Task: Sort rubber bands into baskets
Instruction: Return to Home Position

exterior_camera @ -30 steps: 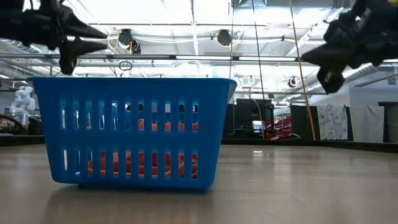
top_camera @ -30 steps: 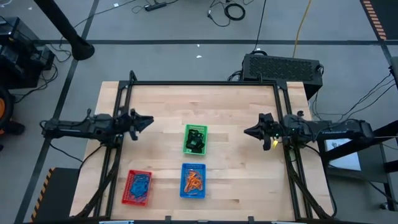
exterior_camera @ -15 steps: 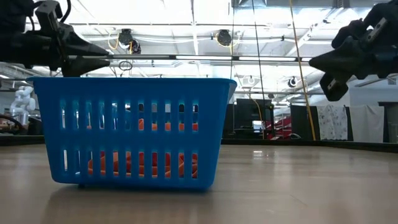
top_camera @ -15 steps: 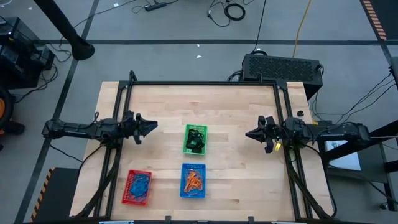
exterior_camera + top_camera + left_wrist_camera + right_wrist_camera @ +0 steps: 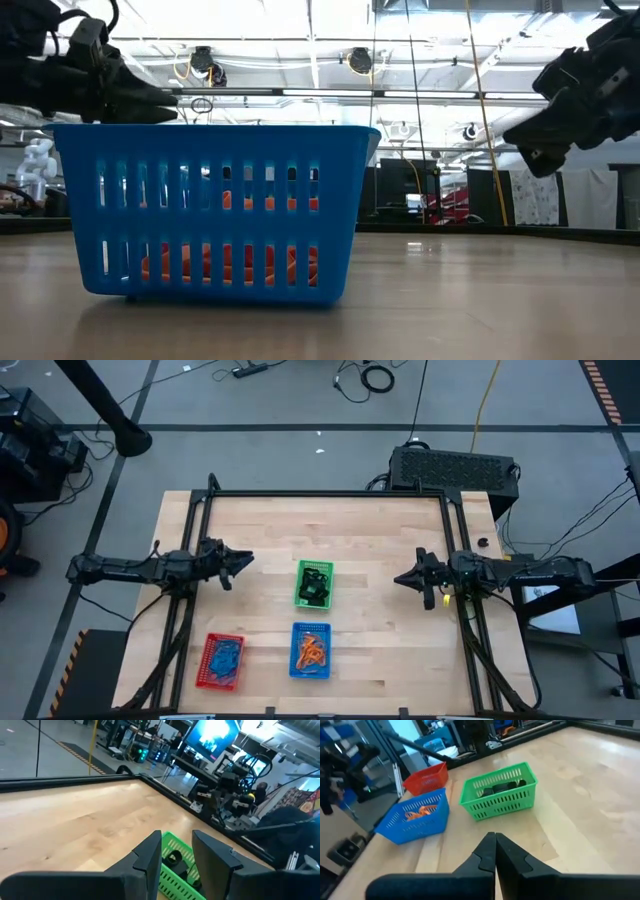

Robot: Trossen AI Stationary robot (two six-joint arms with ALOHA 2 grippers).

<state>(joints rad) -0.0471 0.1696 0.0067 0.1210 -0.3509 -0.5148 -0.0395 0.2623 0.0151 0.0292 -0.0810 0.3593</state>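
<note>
Black left claw [image 5: 245,562], right claw [image 5: 400,578] (level)

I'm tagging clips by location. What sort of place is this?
Probably a robotics lab or workshop: loose cables trail over the floor, bright lights run high overhead, and equipment benches with a lit screen stand beyond the table.

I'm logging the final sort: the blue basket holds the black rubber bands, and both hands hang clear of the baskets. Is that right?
Not the black ones: the blue basket holds orange rubber bands, as the high view shows; the black rubber bands lie in the green basket. The left hand and right hand do hang clear of the baskets.
</note>
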